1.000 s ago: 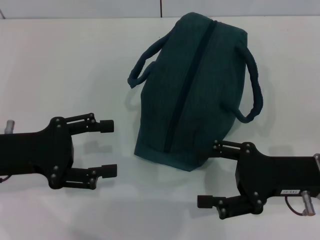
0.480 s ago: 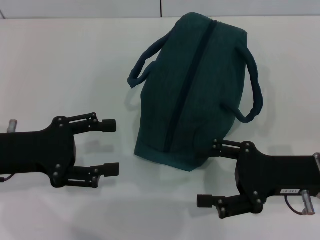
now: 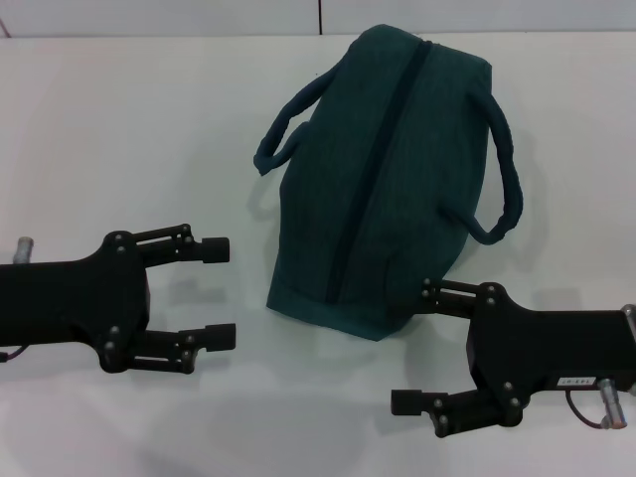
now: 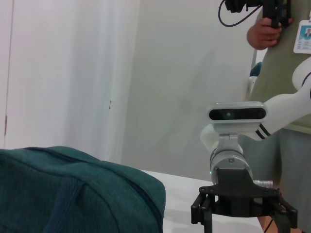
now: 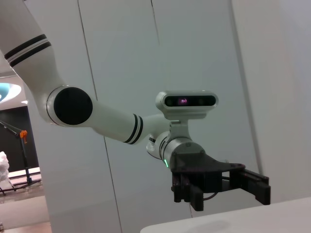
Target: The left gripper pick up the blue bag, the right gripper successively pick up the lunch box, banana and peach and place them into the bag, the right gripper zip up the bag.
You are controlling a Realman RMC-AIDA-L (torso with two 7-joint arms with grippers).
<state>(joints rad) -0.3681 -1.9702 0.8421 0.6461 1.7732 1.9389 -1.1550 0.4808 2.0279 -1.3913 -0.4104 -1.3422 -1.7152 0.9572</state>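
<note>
We recorded the blue bag (image 3: 388, 189) as matt woven cloth, the table (image 3: 119, 129) smooth white, perhaps laminate, and both grippers as matt black plastic.

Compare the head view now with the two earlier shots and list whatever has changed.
Nothing. The left gripper has stayed where it was, open as before and holding nothing. The right gripper stays open at the bag's near corner, its far finger clear of the fabric. The bag lies zipped where it was, handles unmoved. Nothing was grasped or let go.
</note>
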